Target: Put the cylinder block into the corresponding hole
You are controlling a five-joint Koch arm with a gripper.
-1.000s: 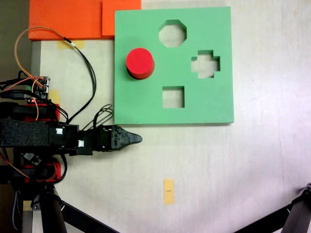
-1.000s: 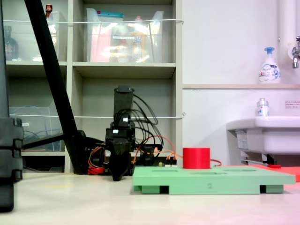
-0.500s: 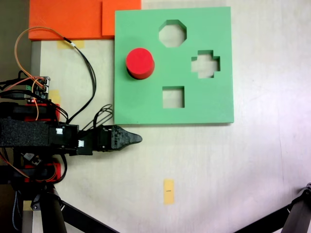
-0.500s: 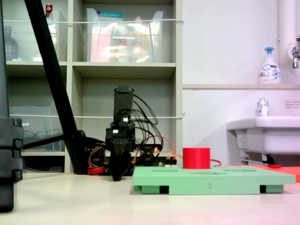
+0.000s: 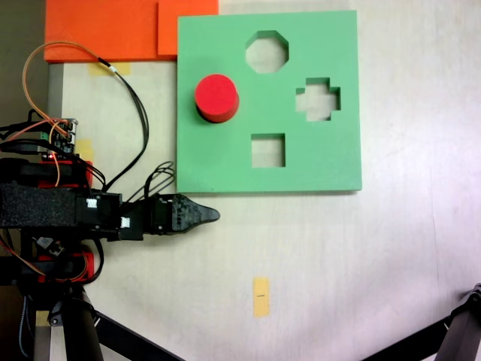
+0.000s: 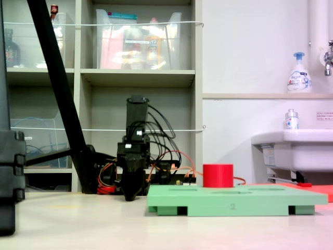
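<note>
The cylinder block (image 5: pixel 216 96) stands upright on the green board (image 5: pixel 331 162), left of centre in the upper half of the frame, covering the spot where the corresponding hole would be, so the hole itself cannot be seen. The low side view shows the block (image 6: pixel 218 175) rising above the board's (image 6: pixel 237 200) top. The gripper (image 5: pixel 213 216), lower left, rests apart from the board, jaws drawn together to a point, holding nothing.

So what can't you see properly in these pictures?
- The round hole: the red cylinder block stands over it from above.
- The pincer: its fingers overlap in both fixed views, so open or shut is unclear.
- The holes in the green board: edge-on in the side view.
</note>
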